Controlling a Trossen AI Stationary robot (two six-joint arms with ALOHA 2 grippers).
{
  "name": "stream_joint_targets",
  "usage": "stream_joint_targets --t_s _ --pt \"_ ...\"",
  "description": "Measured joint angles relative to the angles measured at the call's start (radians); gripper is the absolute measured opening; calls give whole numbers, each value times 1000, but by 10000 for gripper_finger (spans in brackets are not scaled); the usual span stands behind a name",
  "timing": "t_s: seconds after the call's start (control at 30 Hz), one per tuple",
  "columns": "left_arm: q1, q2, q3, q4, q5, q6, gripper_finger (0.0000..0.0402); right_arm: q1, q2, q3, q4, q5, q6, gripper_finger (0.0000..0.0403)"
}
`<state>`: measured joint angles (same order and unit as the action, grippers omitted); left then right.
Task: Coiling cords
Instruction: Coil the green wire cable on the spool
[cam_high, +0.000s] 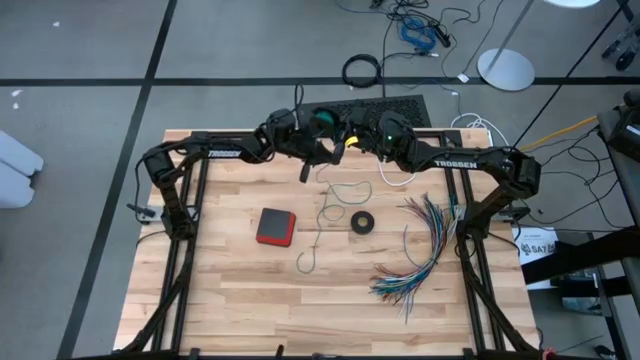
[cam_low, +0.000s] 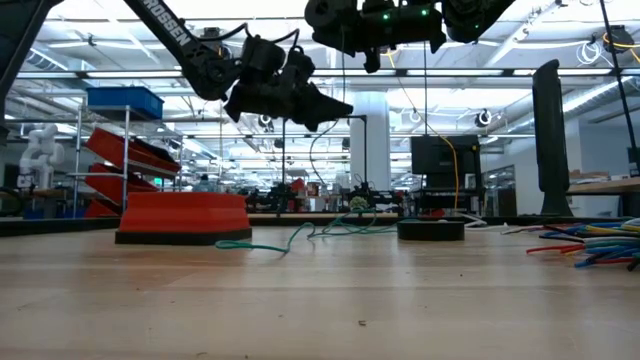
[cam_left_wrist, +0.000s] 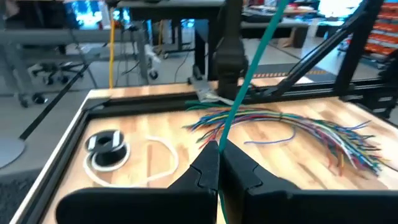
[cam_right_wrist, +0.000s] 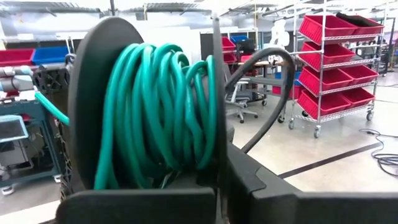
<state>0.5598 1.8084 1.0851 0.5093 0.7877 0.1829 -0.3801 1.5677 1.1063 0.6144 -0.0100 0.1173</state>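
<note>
Green cord lies partly loose on the table's middle in the high view, looping down past the red box to a hooked end low of centre; the rest rises toward the grippers at the upper centre. In the right wrist view many turns of it are wound on a dark spool held right in front of that camera. In the left wrist view a taut green strand runs up from the fingertips toward the frame's top. In the low view it trails along the boards at centre.

White cord curls at the table's upper edge, right of centre; in the left wrist view its loop sits at lower left beside a round black-and-white piece.

Left gripper, upper centre of the high view, raised above the table; fingers pinched tight together on the green cord. Right gripper just beside it, facing it, also raised; pincer closed, the spool pressed at its fingers.

Red box left of centre. Black ring just right of the loose cord. Coloured wires fanned at right.
</note>
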Motion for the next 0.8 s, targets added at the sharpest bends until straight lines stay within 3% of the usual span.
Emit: stream_joint_targets --t_s 0.2,0.8 --pt "26 0 0 -44 -9 1 4 0 -8 0 -59 -21 -32 0" --pt "88 0 0 -111 -17 6 3 0 -132 0 -623 -71 -181 0"
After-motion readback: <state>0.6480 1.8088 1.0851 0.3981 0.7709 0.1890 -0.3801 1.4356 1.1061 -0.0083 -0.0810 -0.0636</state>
